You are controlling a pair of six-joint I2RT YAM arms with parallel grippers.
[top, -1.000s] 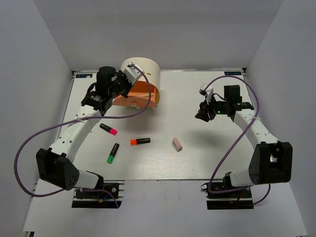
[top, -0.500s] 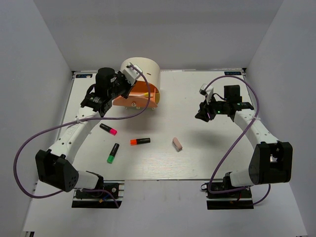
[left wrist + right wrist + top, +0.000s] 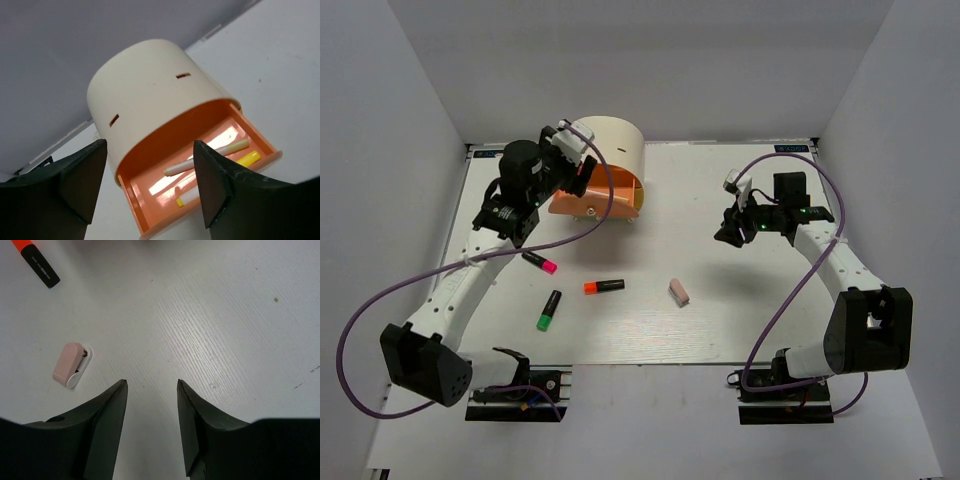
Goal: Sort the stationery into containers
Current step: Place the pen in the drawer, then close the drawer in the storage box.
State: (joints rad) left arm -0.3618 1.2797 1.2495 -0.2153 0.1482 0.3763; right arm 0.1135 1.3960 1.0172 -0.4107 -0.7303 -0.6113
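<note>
We start in the orange drawer [image 3: 142, 202], pulled out of the cream cabinet [image 3: 150, 85], and there they are: two thin sticks [image 3: 205, 156] lying flat on its floor, yellow tips showing. From the left wrist camera the drawer sits right in the gap of the left gripper [image 3: 149, 165], whose jaws are spread wide and hold nothing. Both dark fingers [image 3: 75, 185] stand clear of the drawer.

Over to the right gripper [image 3: 151, 390]: its jaws are parted about halfway, with only bare table between them and nothing gripped. The pink stapler [image 3: 67, 364] lies ahead of the jaws and off to one side, outside the gap and apart from the nearer finger. Farther out the same way we catch the orange-red highlighter [image 3: 36, 262].

From above, the pink highlighter [image 3: 539, 262] and the green highlighter [image 3: 549, 309] lie on the table, well apart from either set of jaws.

The white table [image 3: 740, 320] shows a fine grain and a few small dark specks. Plain pale grey walls [image 3: 650, 60] close it in on three sides, and purple cables [image 3: 365, 300] loop off both arms.
</note>
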